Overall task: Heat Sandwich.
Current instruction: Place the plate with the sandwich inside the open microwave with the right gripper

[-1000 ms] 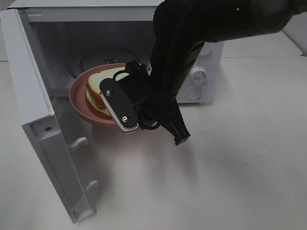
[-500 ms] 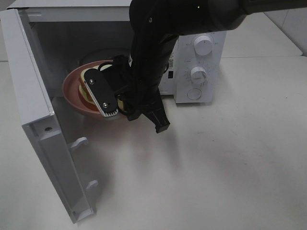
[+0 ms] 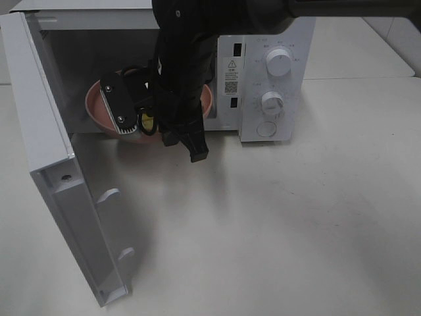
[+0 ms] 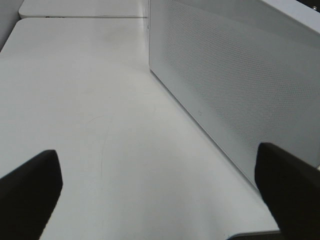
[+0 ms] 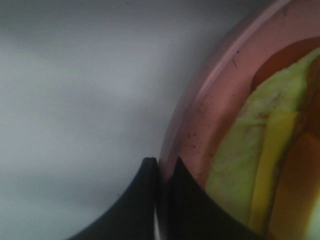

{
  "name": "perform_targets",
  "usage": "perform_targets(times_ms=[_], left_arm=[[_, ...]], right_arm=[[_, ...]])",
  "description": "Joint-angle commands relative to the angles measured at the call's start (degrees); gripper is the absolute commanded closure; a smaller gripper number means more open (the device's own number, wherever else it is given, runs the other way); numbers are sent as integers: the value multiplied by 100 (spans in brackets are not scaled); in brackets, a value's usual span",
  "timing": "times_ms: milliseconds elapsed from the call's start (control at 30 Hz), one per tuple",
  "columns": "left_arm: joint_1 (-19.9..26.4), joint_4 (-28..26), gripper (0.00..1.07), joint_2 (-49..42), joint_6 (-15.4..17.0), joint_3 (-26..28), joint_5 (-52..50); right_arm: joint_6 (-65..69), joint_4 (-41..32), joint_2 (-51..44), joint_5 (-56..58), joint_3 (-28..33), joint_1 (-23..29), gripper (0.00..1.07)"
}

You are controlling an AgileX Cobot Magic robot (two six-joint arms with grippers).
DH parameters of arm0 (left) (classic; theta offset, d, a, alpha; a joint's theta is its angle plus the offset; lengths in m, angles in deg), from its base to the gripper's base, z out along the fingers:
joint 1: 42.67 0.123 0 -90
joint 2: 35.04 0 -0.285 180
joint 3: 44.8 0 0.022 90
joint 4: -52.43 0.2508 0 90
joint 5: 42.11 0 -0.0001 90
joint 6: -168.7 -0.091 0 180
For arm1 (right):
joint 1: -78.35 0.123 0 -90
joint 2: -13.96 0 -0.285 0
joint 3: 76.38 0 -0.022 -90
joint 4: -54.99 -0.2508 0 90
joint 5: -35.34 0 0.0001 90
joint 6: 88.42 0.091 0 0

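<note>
The right gripper point(image 5: 162, 172) is pinched narrow on the rim of the plate point(image 5: 197, 105), a jaw on each side of the lip. That hold lets the arm carry dish and food together without squashing the bread. The sandwich point(image 5: 260, 165) lies on the plate just beside the jaws. The plate sits at the mouth of the microwave point(image 3: 276, 85), partly inside; I cannot tell if it rests on anything. The door point(image 3: 46, 151) is swung wide, giving the arm room. The left gripper point(image 4: 157, 167) is spread wide and empty over the table point(image 4: 90, 100), probably waiting to shut the door
</note>
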Motion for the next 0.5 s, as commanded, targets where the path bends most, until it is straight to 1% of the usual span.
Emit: perform_targets(times_ms=[33,133,167,267,300,433,500], left_arm=[[6,40,6,-149,17,-29,-57],[6,46,6,-149,17,-29,-57],[6,46,6,-149,17,-29,-57],[6,103,6,-149,34,-29,-57],[6,103,6,-149,34,-29,-57],[6,132,6,-149,34,-29,-57],[6,132,6,-149,34,-29,-57]], right_arm=[[338,115,241,46,-493,-6,107],[533,138,476,183,-865,-6,107],[533,138,476,183,-865,-6,107],[676,218,688,264,-1186,-6,107],[676,218,688,264,-1186,-6,107],[837,264,957,424,-1604,-6,107],[894,269,1003,424,-1667,-29,107]])
